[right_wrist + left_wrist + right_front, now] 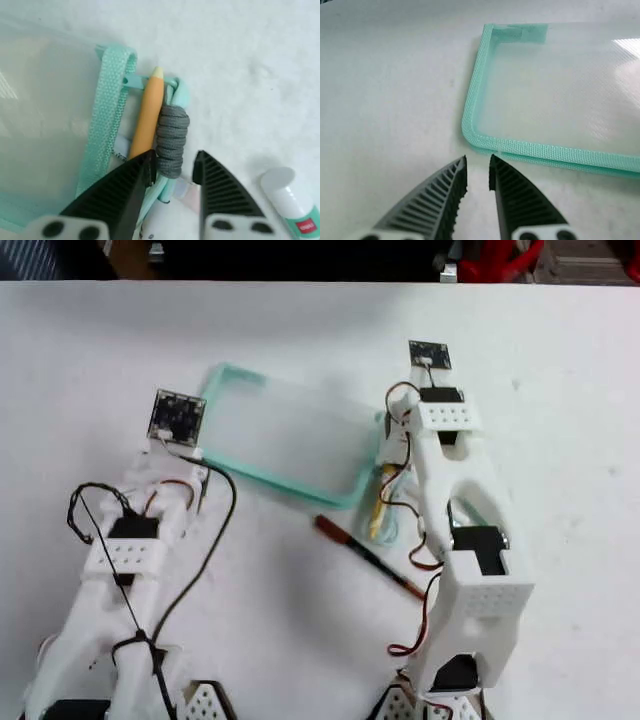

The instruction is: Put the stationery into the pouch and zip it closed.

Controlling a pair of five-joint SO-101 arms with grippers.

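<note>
Currently, the white table (300,320) carries all items. The largest is a flat, translucent rectangular pouch edged in mint-green woven tape (290,430), which lies slightly skewed between the two arms. The left arm (125,560) sits at the pouch's near left corner and the right arm (480,580) runs along its right-hand short end. The left gripper (477,172) hovers low over bare table just beside the rounded corner of the pouch edging. Its ribbed dark jaws stand a narrow gap apart, with nothing between them and no contact with the tape. The right gripper (174,162) is at the pouch's right end, jaws parted and straddling a short grey braided cord pull (171,135). One jaw tip touches the cord and the other stands just clear of it, so there is no clamp. A slim red-and-black pen (368,558) lies diagonally on the table, outside the pouch, near its lower right corner and just beside the right arm. An orange pencil with a pale tip (147,120) lies alongside the grey cord, touching it, its tip at the mint tape loop at the pouch end. Whether any of it is inside the pouch cannot be told. A white-capped glue stick with a green label (286,197) rests on the table near the right gripper, apart from the pouch.
</note>
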